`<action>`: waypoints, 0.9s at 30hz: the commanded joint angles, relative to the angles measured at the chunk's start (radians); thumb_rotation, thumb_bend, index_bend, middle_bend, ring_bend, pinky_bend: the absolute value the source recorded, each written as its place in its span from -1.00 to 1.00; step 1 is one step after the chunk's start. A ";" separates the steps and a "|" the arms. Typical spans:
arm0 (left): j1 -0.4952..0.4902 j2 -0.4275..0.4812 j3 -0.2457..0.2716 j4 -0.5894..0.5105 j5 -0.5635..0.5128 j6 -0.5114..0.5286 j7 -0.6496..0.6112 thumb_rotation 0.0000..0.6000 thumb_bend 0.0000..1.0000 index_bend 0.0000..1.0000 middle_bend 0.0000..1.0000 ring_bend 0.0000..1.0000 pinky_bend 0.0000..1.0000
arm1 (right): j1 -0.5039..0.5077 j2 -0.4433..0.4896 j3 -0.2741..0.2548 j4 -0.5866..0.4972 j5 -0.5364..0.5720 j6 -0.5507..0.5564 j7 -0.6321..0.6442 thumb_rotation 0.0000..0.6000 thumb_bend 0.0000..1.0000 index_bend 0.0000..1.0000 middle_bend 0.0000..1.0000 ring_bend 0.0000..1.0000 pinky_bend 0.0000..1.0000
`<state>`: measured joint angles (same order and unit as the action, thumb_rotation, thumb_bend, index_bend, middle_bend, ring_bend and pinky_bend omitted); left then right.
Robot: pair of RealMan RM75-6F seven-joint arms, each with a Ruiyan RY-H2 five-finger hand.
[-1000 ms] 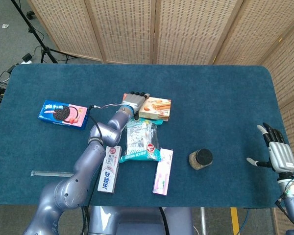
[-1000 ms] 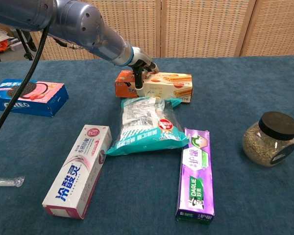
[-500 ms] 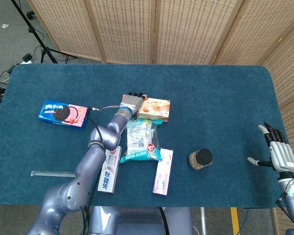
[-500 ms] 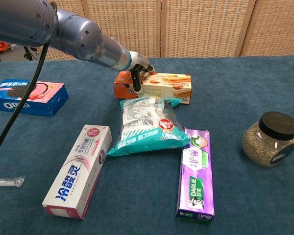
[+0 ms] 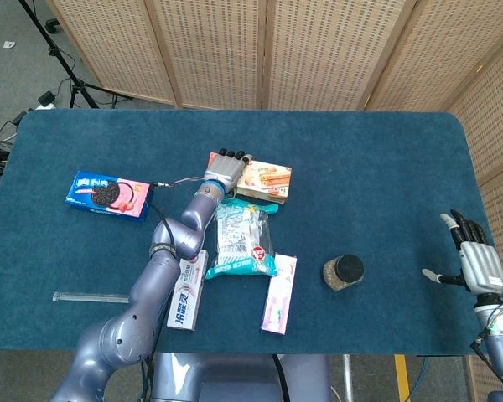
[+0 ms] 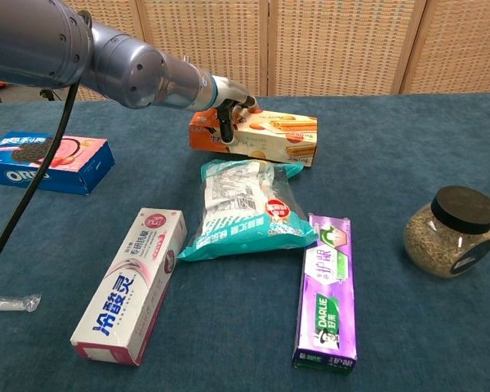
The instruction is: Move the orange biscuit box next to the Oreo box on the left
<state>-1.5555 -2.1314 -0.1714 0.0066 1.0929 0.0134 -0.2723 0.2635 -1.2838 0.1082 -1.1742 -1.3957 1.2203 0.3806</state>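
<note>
- Head view: the left hand [image 5: 225, 167] grips the left end of the orange biscuit box [image 5: 260, 179], at the table's middle, well right of the Oreo box [image 5: 108, 195]. Carry it left, level, clear of the snack bag [image 5: 241, 242]. The right hand [image 5: 475, 260] rests spread, empty
- Chest view: box [image 6: 265, 137] still looks to be on the table; the left hand's fingers are mostly hidden
</note>
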 commanded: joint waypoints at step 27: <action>0.300 0.795 -0.041 -1.108 -0.088 0.364 0.174 1.00 0.05 -0.30 -0.80 -0.75 -0.86 | -0.008 -0.012 0.008 -0.025 0.017 0.021 -0.138 1.00 -1.00 -1.00 -1.00 -1.00 -1.00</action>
<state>-1.4011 -1.6651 -0.2451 -0.6234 1.0748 0.2048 -0.2025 0.2558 -1.2918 0.1176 -1.1948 -1.3784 1.2384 0.2548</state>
